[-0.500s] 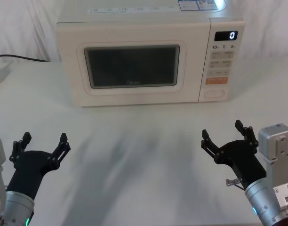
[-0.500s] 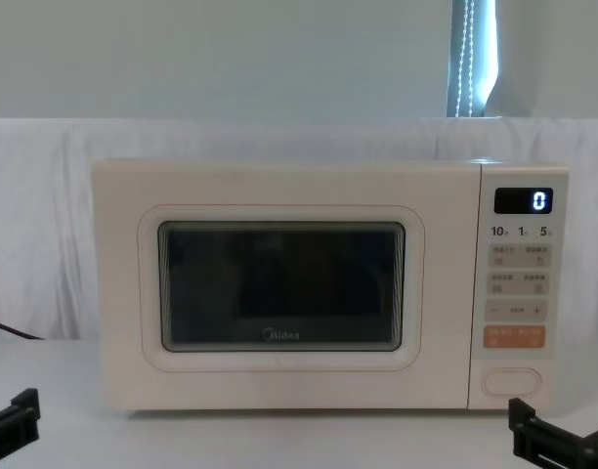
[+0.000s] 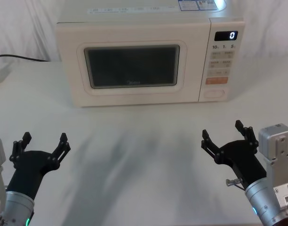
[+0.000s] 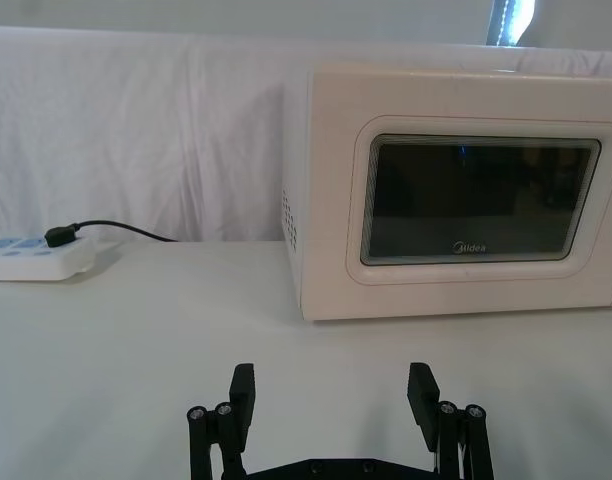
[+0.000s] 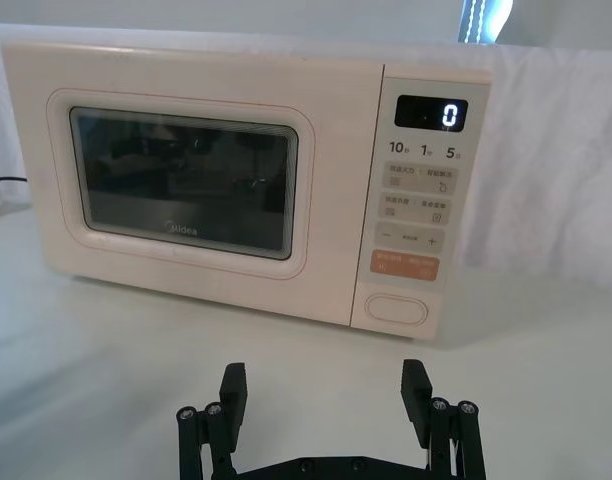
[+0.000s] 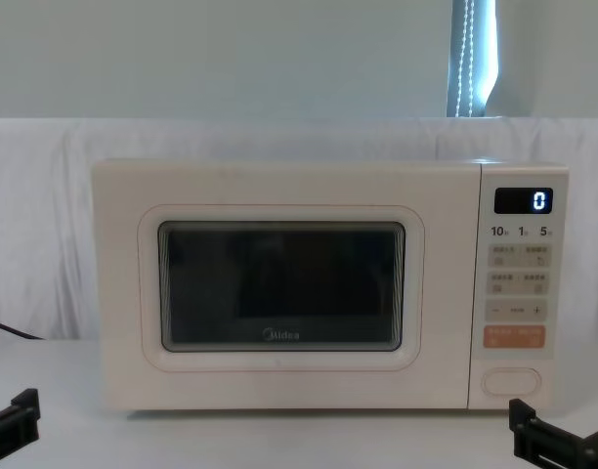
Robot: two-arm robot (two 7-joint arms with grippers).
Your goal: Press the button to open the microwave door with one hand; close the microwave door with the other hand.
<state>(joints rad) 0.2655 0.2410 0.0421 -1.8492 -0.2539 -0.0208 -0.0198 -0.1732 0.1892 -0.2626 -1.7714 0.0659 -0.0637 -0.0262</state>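
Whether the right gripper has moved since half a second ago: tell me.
No. The right gripper sits in the same spot against the microwave in the head view, jaws open, short of the button.

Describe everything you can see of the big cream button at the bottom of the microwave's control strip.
The button is a wide, rounded-oblong key, cream like the panel, plain and unmarked, with a smooth plastic look. It sits lowest on the microwave's narrow control strip, directly under the orange key, and is about as wide as the keys above. Nothing touches it.
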